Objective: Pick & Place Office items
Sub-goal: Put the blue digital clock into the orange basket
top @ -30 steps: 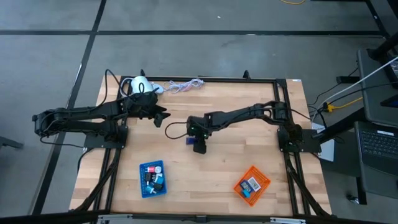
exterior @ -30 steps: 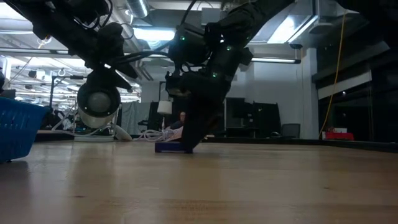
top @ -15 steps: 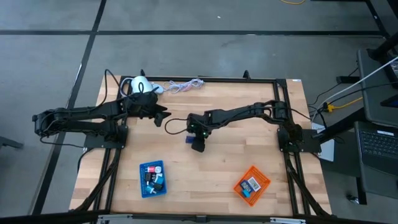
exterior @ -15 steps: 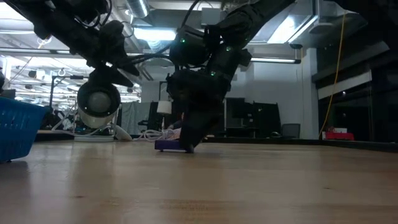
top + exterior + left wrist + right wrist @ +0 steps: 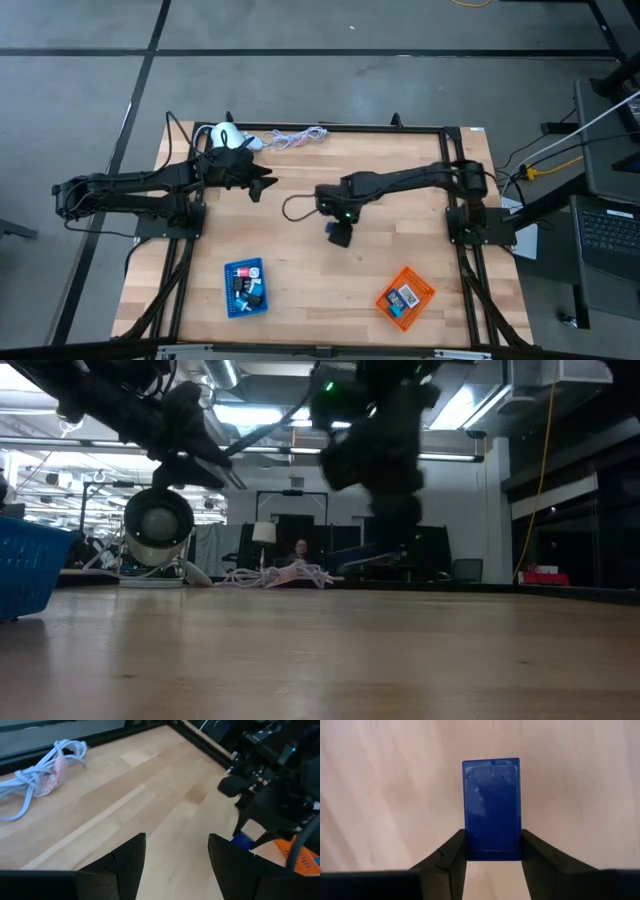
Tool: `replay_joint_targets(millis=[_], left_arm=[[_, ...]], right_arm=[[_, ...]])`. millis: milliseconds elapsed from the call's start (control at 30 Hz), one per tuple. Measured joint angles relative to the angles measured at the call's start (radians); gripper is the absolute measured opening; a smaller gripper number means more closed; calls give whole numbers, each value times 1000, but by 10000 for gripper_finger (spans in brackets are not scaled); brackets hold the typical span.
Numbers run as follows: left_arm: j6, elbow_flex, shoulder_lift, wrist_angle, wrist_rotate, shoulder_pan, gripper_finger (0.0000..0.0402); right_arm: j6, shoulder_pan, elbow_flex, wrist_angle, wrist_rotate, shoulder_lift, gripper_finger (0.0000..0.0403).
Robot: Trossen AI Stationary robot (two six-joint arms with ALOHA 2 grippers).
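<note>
Lifted: right hand [image 5: 492, 865] w/ unlabelled blue card [image 5: 492, 805].

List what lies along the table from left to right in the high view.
Left tool → right tool holding a blue card → orange tray.

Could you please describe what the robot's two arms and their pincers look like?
Both arms are dark, slim and jointed, with black cables looping alongside. The right pincer has two matte black fingers with angled, wedge-like inner faces; the left pincer has the same black fingers. A small green light glows on the right arm's wrist.
</note>
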Motion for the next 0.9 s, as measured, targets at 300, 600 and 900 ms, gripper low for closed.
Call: replay_joint_targets(millis=[300,600,900], left_arm=[[3,0,0,65,26,2,210],[10,0,0,81,67,2,210],[10,0,0,82,73,2,210]], right_arm=[[176,158,2,-245,48,-147,149],[544,405,2,-278,54,-195,149],[884,624,-6,-291,60,-196,149]])
